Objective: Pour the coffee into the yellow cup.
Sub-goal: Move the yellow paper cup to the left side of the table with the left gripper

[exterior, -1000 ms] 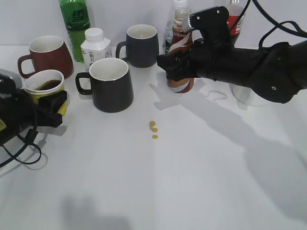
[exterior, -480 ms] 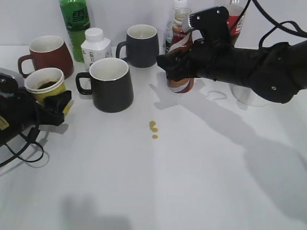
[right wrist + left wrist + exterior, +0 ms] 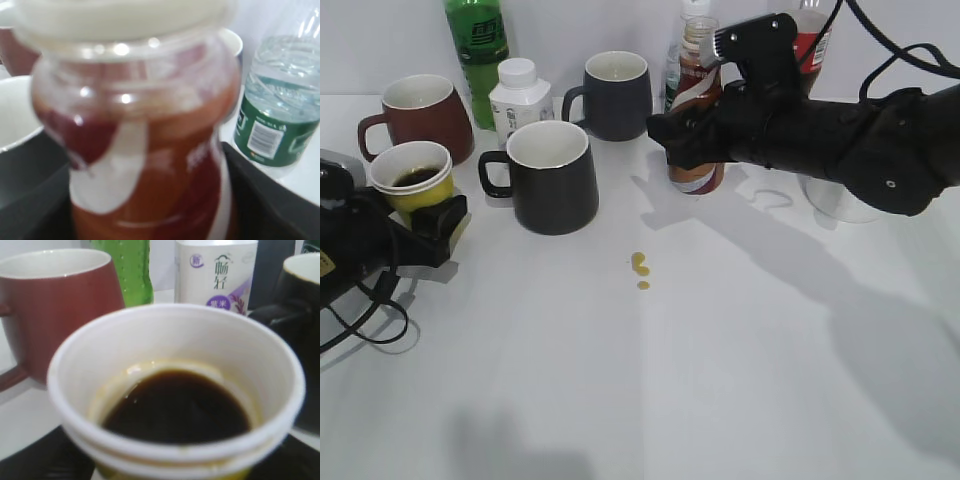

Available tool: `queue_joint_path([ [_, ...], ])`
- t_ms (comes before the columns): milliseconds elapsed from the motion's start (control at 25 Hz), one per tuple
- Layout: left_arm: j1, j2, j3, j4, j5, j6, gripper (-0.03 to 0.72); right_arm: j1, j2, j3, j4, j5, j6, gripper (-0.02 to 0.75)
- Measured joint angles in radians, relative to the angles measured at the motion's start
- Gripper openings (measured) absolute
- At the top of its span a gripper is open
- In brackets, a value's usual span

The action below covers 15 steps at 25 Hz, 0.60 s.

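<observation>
The yellow cup [image 3: 412,180] stands at the far left with dark coffee in it. My left gripper [image 3: 428,218] is open at its lower wall. In the left wrist view the yellow cup [image 3: 175,447] fills the frame, with my left gripper's [image 3: 170,476] dark fingers at the bottom corners. The coffee bottle [image 3: 698,110] stands upright at the back, uncapped, about half full. My right gripper [image 3: 692,140] is shut around its middle. In the right wrist view the coffee bottle [image 3: 150,150] sits between my right gripper's [image 3: 150,210] dark fingers.
A dark red mug [image 3: 415,115], a black mug [image 3: 552,178] and a grey mug [image 3: 616,92] stand nearby. A green bottle [image 3: 477,45], small white bottle [image 3: 519,95], water bottle [image 3: 275,110] and cola bottle [image 3: 813,35] line the back. Spilled drops [image 3: 640,266] lie mid-table.
My left gripper has opened wider at the yellow cup. The right arm and the coffee bottle have not moved.
</observation>
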Motion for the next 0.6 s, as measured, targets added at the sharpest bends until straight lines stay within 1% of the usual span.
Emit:
queue_joint_path([
  [240, 0.0, -0.002, 0.008, -0.001, 0.0, 0.0, 0.627, 0.0, 0.0, 0.0, 0.0, -0.015, 0.0, 0.499],
  [600, 0.0, -0.042, 0.069, -0.011, 0.0, 0.0, 0.628, 0.0, 0.065, 0.0, 0.0, -0.083, 0.0, 0.499],
])
